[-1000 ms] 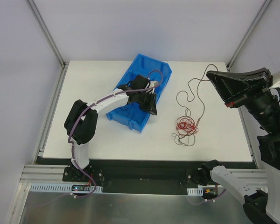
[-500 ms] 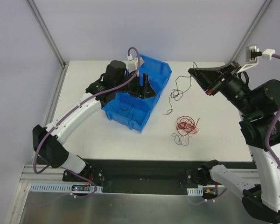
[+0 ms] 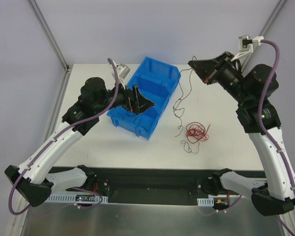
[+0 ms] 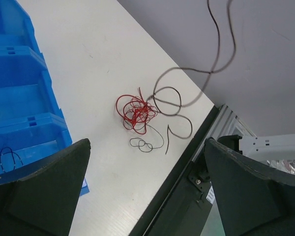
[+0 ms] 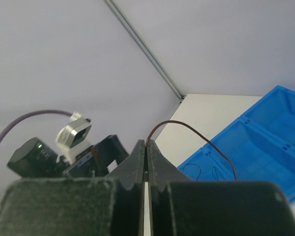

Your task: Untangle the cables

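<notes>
- Your right tool (image 3: pixel 192 64) is clenched on a thin, kinked black wire (image 5: pixel 173 122), raised above the far right of the white surface (image 3: pixel 226 142).
- The wire's lower loops hang in the air, clear of the small red wire tangle (image 3: pixel 196 132).
- Carry the free wire across to the bin.
- Your left tool (image 3: pixel 137 101) hangs released over the blue plastic bin (image 3: pixel 162 81). Keep it back, out of the way.
</notes>
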